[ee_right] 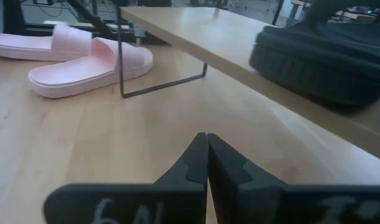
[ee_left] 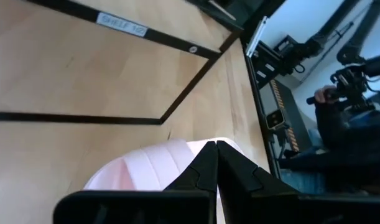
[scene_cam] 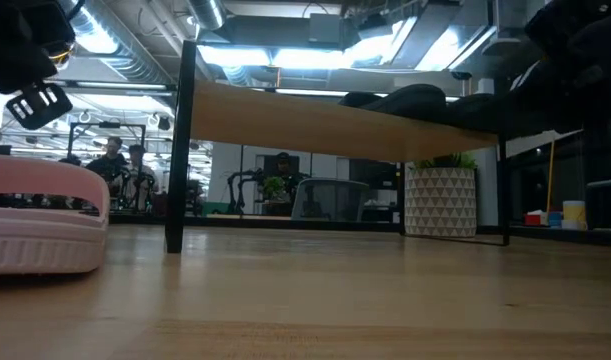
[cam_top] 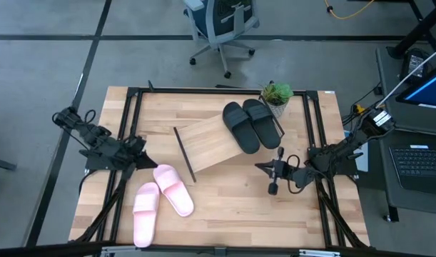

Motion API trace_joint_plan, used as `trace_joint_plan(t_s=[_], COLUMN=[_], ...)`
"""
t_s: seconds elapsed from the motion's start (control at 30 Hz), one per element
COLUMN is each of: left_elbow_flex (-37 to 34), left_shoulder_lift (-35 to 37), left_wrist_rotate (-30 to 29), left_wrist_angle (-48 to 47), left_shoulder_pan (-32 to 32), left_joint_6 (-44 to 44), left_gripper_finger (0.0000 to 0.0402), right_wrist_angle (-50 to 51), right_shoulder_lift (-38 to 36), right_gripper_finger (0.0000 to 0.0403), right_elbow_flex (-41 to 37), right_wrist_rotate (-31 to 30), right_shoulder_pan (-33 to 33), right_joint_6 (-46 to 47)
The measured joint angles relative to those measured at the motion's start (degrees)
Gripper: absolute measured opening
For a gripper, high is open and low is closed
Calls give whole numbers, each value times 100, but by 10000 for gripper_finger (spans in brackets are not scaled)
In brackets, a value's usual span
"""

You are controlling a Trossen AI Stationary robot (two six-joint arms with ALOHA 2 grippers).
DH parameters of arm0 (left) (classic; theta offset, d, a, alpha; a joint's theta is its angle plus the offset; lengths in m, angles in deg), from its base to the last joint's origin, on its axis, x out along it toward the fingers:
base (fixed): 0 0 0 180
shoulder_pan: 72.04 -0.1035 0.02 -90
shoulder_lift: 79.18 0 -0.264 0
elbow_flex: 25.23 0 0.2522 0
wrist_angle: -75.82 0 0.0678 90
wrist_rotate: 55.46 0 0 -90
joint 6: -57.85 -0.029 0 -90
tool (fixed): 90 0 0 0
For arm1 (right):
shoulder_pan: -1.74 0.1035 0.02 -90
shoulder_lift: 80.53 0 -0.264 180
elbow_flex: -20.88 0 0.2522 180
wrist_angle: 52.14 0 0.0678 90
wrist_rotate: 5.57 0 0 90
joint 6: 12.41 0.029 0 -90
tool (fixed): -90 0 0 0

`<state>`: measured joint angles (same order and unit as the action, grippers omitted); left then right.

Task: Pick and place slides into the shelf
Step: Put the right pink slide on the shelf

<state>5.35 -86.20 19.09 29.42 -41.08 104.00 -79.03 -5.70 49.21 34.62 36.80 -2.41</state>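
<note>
The shelf (cam_top: 207, 148) is a slanted light-wood board on thin black rods in the middle of the table. Two black slides (cam_top: 250, 125) lie side by side on its right end, also seen as black slides (ee_right: 320, 56) in the right wrist view. Two pink slides (cam_top: 173, 189) (cam_top: 145, 213) rest soles down on the table near the front left. My left gripper (cam_top: 148, 161) is shut and hovers just beyond the nearer pink slide (ee_left: 149, 169). My right gripper (cam_top: 260, 167) is shut, in front of the shelf's right end, pointing toward the pink slides (ee_right: 90, 62).
A potted plant (cam_top: 276, 96) stands at the far edge behind the black slides. Black frame rails (cam_top: 128, 128) (cam_top: 314, 128) run along the table's left and right sides. The shelf's left half (ee_right: 196, 28) is bare. Bare tabletop (cam_top: 239, 207) lies in front of the shelf.
</note>
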Motion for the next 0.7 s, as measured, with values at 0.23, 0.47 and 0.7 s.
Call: trace_joint_plan(t_s=[0.23, 0.47, 0.7], left_elbow_flex=[-10, -202, -221], left_shoulder_lift=[-261, -624, -735], left_wrist_rotate=[-4, 209, -53], left_wrist_angle=[6, 1, 9], left_shoulder_pan=[-343, -584, -668], left_joint_6=[466, 795, 458], left_gripper_finger=[0, 3, 58], right_wrist_angle=[-26, -37, -37], right_shoulder_lift=[0, 0, 0], right_gripper_finger=[7, 7, 7], right_elbow_flex=[0, 0, 1], right_wrist_rotate=[210, 343, 351], right_shoulder_pan=[-195, -216, -216], right_joint_6=[2, -6, 52])
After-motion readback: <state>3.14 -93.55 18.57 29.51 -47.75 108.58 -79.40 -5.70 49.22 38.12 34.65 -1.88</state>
